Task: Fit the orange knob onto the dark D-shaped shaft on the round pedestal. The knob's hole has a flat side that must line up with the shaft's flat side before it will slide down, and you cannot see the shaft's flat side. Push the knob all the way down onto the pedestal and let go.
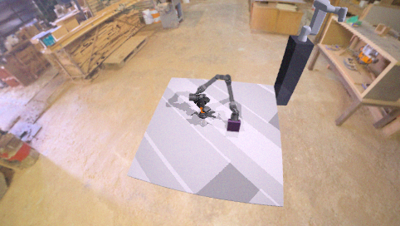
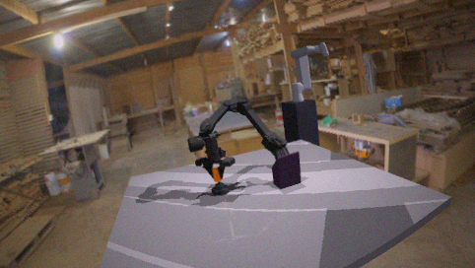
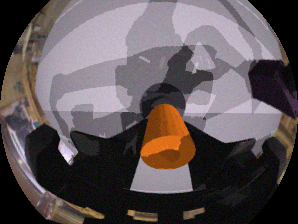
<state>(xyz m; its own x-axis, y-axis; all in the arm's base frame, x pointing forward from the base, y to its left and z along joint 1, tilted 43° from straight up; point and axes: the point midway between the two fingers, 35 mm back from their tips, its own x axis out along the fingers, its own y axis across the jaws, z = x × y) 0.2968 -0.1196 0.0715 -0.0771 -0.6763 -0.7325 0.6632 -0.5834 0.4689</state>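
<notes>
Gripping the orange knob [image 1: 202, 110] [image 2: 216, 172] [image 3: 167, 142]: end effector [image 1: 202, 109] [image 2: 216, 169] [image 3: 164, 123] closed on it, above the round pedestal [image 1: 203, 115] [image 2: 220, 188] [image 3: 162, 97]. Contact with shaft: cannot tell, shaft hidden. Dark purple block [image 1: 233, 125] [image 2: 287, 169] [image 3: 270, 87] upright on the pale bench [image 1: 174, 166] [image 2: 212, 227] [image 3: 90, 35], at the arm's base, to one side of the pedestal; nothing seen between knob and pedestal. Off the bench: black column [image 1: 294, 66] [image 2: 301, 121] carrying a grey arm [image 1: 319, 21] [image 2: 304, 71]. No lettering legible.
</notes>
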